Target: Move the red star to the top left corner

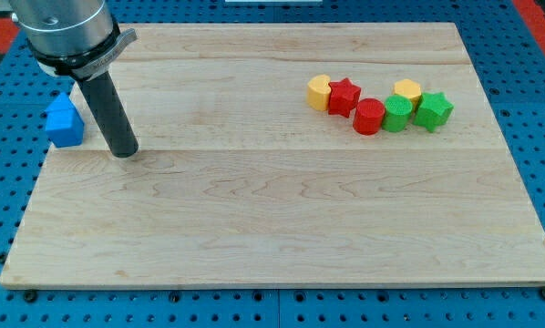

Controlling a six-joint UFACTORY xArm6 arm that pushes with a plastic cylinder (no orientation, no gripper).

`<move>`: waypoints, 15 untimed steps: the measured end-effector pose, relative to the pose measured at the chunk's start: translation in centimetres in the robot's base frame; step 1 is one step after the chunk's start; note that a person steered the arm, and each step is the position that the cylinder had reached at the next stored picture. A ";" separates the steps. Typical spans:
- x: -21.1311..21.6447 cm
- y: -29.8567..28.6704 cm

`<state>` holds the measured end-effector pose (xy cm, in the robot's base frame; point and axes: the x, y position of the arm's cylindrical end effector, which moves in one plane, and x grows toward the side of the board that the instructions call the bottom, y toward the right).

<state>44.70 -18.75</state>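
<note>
The red star (344,96) lies on the wooden board (272,210) in the upper right part of the view, touching a yellow block (320,91) on its left and a red round block (369,117) at its lower right. My tip (124,152) rests on the board at the view's left, far from the red star. A blue block (64,121) stands just left of the rod, at the board's left edge.
A row continues right of the red star: a yellow block (406,90), a green block (397,114) and a green star (432,110). The board lies on a blue perforated table (537,109).
</note>
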 end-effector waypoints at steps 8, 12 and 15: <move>3.1 16.1; 3.4 17.0; 3.8 24.1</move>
<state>48.54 5.38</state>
